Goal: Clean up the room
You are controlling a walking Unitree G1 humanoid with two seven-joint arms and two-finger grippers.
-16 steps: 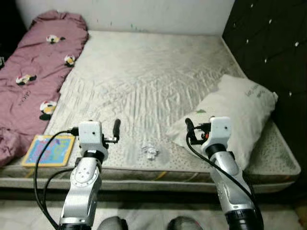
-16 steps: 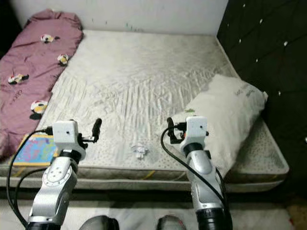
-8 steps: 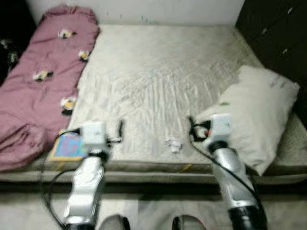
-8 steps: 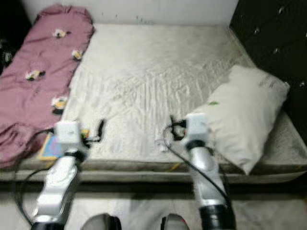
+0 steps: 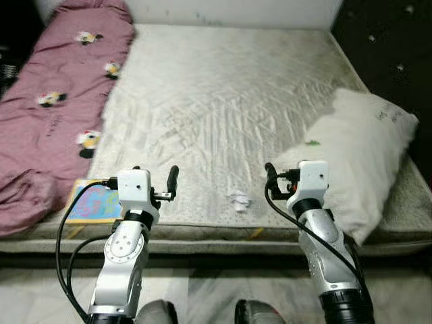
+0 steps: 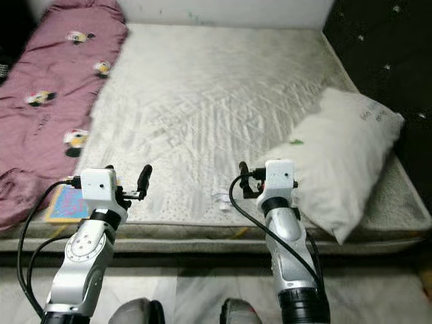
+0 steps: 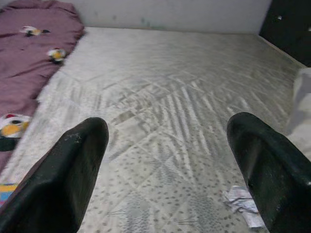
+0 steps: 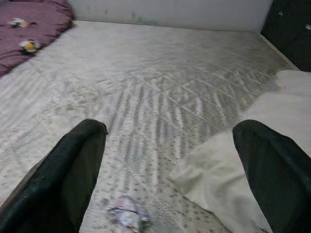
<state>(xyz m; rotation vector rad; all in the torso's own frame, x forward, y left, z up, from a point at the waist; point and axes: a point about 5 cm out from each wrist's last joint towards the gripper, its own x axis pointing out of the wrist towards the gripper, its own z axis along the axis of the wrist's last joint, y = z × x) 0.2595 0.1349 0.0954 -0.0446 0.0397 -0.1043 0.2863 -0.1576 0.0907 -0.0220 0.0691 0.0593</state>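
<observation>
- We stand at the foot of a bed, both arms raised over the near edge of the mattress (image 5: 223, 101).
- Our left gripper (image 7: 165, 160) hovers above the near left part of the mattress, its two black fingers (image 7: 73, 179) spread wide apart with nothing between them.
- Our right gripper (image 8: 170, 165) hovers above the near right part, just beside the pillow's corner; its fingers (image 8: 68, 174) are likewise spread wide and hold nothing.
- A small crumpled scrap of white paper (image 5: 238, 200) lies on the mattress close to the near edge, between our two grippers and nearer the right one. Neither gripper touches it. In the left wrist view the paper (image 7: 241, 201) sits by one finger; in the right wrist view it lies low between the fingers.
- A white pillow (image 5: 364, 158) lies tilted along the right side of the mattress, its near end reaching the bed's edge. It bears a small green mark and some dark print too small for us to read.
- A mauve quilt (image 5: 50, 101) with small cartoon patches runs along the left side of the bed, bunched at its near end.
- A flat colourful book (image 5: 94, 202) lies at the near left corner of the mattress, beside the quilt's bunched end and just left of our left arm.
- A dark tufted headboard (image 5: 385, 47) stands along the right side, behind the pillow.
- A pale wall (image 5: 236, 10) closes off the far end of the bed.
</observation>
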